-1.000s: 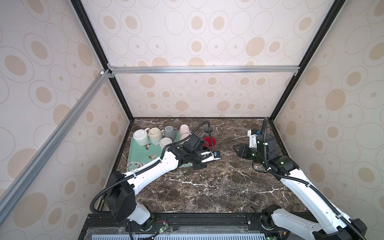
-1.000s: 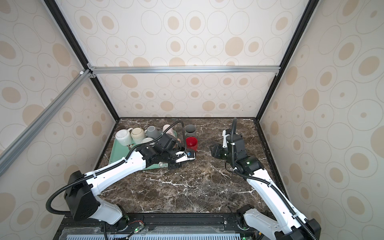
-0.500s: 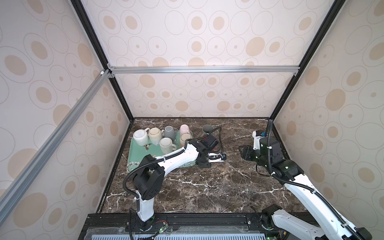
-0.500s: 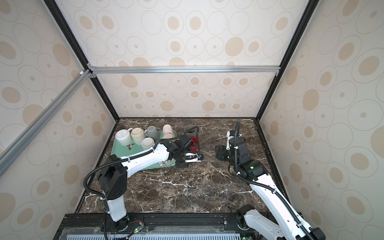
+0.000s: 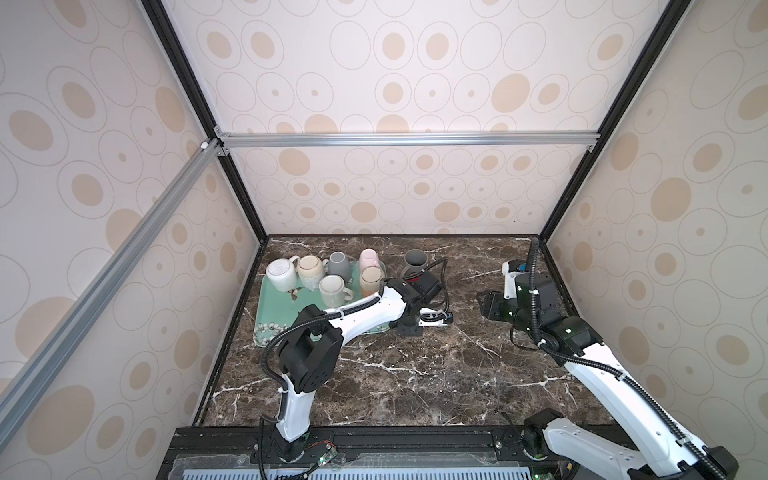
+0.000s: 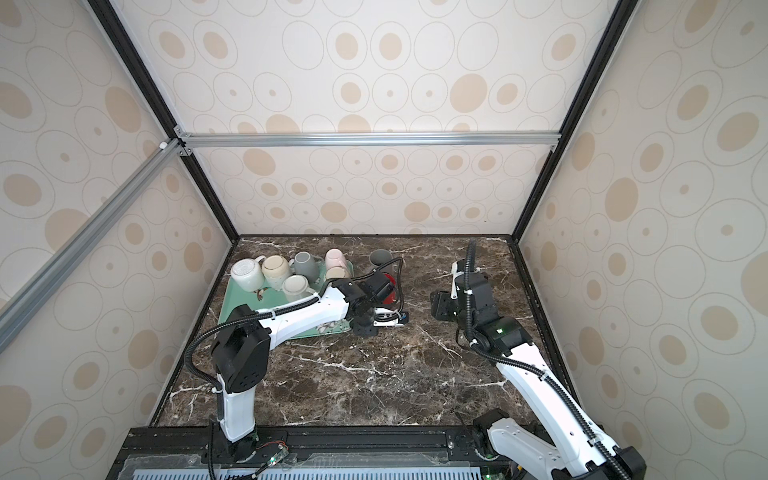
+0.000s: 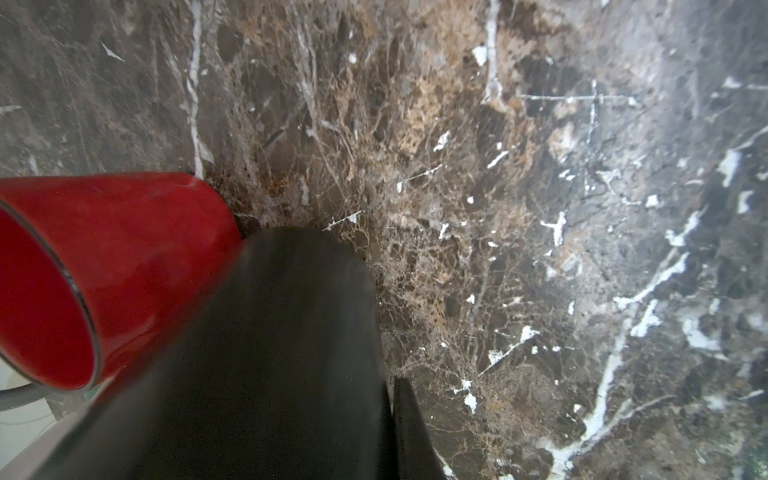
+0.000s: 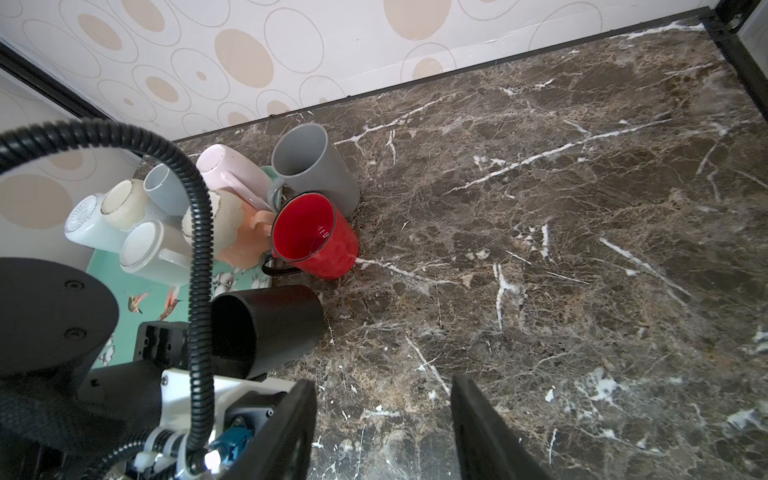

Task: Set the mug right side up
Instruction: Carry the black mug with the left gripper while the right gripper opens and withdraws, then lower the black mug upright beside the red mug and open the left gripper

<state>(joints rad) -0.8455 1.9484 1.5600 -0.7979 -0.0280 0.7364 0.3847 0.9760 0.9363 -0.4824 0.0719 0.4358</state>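
Obs: left gripper (image 5: 411, 321) clamped on black mug (image 8: 270, 328), just beside red mug (image 8: 316, 239). Jaws of right gripper (image 8: 382, 386) spread, empty, well apart from it.

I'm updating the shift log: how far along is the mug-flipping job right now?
Done: a grey mug and a red mug stand mouth-up on the marble beside the tray. In hand: the left gripper is shut on a black mug, mouth roughly upward, base near the marble. Left: release it; six mugs on the tray appear base-up. The right gripper is open, empty.
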